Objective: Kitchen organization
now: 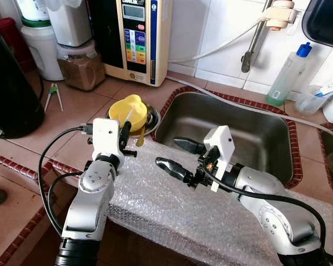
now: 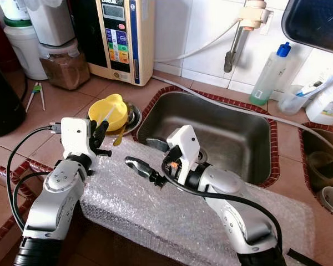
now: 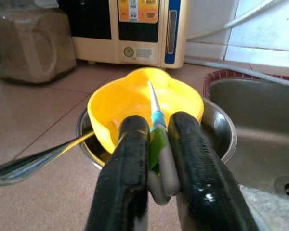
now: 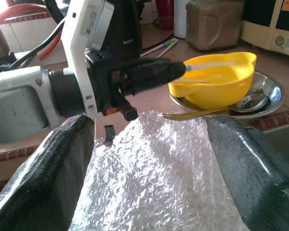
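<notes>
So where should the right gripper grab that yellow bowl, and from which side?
Probably by the rim, on the sink side. The yellow bowl sits tilted in a steel dish, so its thin lip is exposed for a pinch. The left gripper, shut on a thin stick, crowds the near side; the open right gripper over the bubble wrap has clearer access from the sink.

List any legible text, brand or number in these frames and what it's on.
"Tefal": on the black appliance behind the left gripper, small and only just readable in the right wrist view.
Water purifier front panel: display digits and coloured button labels too small and blurred to read.
Round seal and sticker low on the purifier in the left wrist view: blurred, unreadable.
Clear bottle with blue cap: no readable label.
</notes>
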Motion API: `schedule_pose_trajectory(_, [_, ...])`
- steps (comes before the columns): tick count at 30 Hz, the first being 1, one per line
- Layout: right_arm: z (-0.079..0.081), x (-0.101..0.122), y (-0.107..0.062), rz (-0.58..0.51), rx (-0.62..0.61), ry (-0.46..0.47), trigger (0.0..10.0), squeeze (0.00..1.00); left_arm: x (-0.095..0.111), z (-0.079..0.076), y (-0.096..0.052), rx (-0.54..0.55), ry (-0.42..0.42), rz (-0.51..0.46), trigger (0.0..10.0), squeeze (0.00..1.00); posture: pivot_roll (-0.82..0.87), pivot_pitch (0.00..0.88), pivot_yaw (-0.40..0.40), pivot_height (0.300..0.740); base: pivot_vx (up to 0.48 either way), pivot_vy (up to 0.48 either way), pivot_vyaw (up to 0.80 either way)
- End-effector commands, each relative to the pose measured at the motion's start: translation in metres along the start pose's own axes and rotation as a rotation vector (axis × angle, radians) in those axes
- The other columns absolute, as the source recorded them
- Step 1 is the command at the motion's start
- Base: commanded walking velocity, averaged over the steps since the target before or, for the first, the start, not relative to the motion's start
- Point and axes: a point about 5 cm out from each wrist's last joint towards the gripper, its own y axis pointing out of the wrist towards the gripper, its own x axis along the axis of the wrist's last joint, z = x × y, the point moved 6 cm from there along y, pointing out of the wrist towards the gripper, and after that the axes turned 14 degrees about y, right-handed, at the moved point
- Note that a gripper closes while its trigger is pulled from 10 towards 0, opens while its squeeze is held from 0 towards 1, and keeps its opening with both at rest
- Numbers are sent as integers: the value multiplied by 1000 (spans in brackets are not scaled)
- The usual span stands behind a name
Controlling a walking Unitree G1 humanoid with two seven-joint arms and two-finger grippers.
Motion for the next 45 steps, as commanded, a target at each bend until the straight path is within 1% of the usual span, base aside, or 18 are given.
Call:
schedule_pose_trajectory(1, [2, 2, -2, 2, 8, -18, 10000, 0, -3, 0, 1, -1, 7, 15, 0, 0, -49, 2, -24, 740, 0, 0, 0])
schedule_pose_trajectory(45, [2, 2, -2, 2, 8, -18, 10000, 0, -3, 0, 1, -1, 7, 15, 0, 0, -49, 2, -24, 740, 0, 0, 0])
